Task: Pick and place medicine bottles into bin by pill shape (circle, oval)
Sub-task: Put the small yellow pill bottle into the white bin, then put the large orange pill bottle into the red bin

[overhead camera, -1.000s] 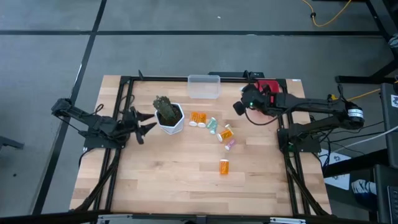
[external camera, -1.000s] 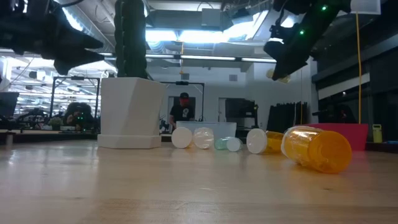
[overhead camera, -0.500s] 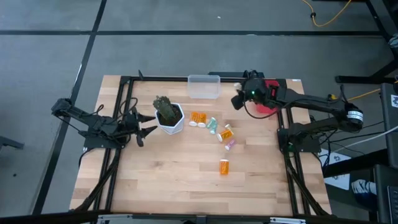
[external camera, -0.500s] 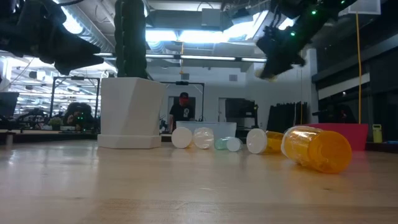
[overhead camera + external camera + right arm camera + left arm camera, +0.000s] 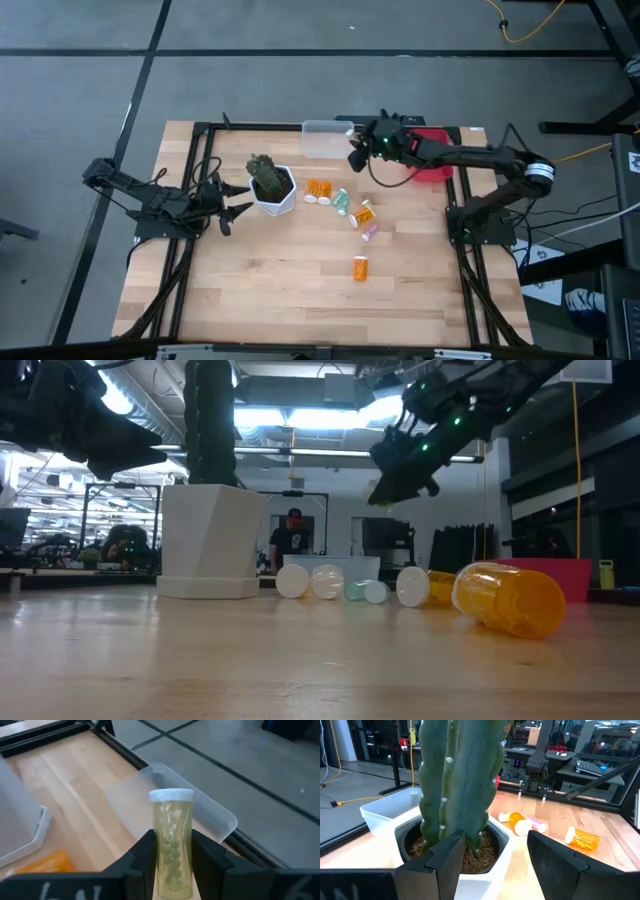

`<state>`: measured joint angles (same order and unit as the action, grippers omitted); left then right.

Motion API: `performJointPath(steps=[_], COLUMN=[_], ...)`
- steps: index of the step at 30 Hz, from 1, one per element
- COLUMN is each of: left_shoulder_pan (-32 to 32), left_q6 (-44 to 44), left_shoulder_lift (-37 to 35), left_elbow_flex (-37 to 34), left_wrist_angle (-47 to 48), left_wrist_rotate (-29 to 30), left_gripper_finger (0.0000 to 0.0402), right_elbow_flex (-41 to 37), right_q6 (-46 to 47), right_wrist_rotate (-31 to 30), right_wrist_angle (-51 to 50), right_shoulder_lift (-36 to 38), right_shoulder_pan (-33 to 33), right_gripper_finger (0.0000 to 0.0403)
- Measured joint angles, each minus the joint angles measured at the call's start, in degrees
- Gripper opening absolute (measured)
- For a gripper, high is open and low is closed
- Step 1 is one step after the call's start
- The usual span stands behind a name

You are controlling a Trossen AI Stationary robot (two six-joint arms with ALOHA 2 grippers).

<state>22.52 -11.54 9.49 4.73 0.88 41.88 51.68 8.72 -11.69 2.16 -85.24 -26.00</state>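
Right gripper [image 5: 172, 865] has its fingers clamped on a yellowish bottle [image 5: 172, 850], up in the air by the clear bin [image 5: 328, 138]. Left gripper [image 5: 236, 198] sits open-fingered beside the cactus pot [image 5: 272, 192]; the other bottles [image 5: 345, 203] lie on the table [image 5: 280, 270].

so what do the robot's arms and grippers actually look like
Both arms are dark, thin and jointed, with black cables running along them. The right arm has a silver band near its elbow and small green lights glowing by its wrist. The left gripper ends in two black, flat, angular fingers; the right gripper has matching dark fingers.
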Motion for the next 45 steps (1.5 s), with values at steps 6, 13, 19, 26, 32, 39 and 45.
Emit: performJointPath(steps=[6,13,19,26,32,39,45], left_shoulder_pan=[0.0,0.0,0.0,0.0,0.0,0.0,0.0], left_q6=[0.0,-0.1,0.0,0.0,0.1,-2.4,-4.1], left_shoulder_lift=[0.0,0.0,0.0,0.0,0.0,0.0,0.0], left_elbow_flex=[0.0,0.0,0.0,0.0,0.0,0.0,0.0], left_wrist_angle=[0.0,0.0,0.0,0.0,0.1,0.1,0.3], left_wrist_rotate=[0.0,0.0,0.0,0.0,0.0,-0.9,-9.8], left_gripper_finger=[0.0212,0.0212,0.0212,0.0212,0.0212,0.0212,0.0212], right_elbow_flex=[0.0,0.0,0.0,0.0,0.0,0.0,0.0], right_q6=[0.0,0.0,-0.2,-1.5,-1.4,-1.3,-1.3], right_wrist_rotate=[5.0,5.8,5.8,5.8,5.8,8.4,13.8], right_wrist_angle=[10.1,17.3,18.0,19.0,20.1,20.5,20.7], right_shoulder_lift=[-5.1,-11.0,-14.4,-14.9,-14.9,-14.0,-10.8], right_shoulder_pan=[-2.8,-4.5,-4.8,-4.7,-4.7,-4.5,-4.1], right_gripper_finger=[0.0103,0.0103,0.0105,0.0148,0.0183,0.0188,0.0189])
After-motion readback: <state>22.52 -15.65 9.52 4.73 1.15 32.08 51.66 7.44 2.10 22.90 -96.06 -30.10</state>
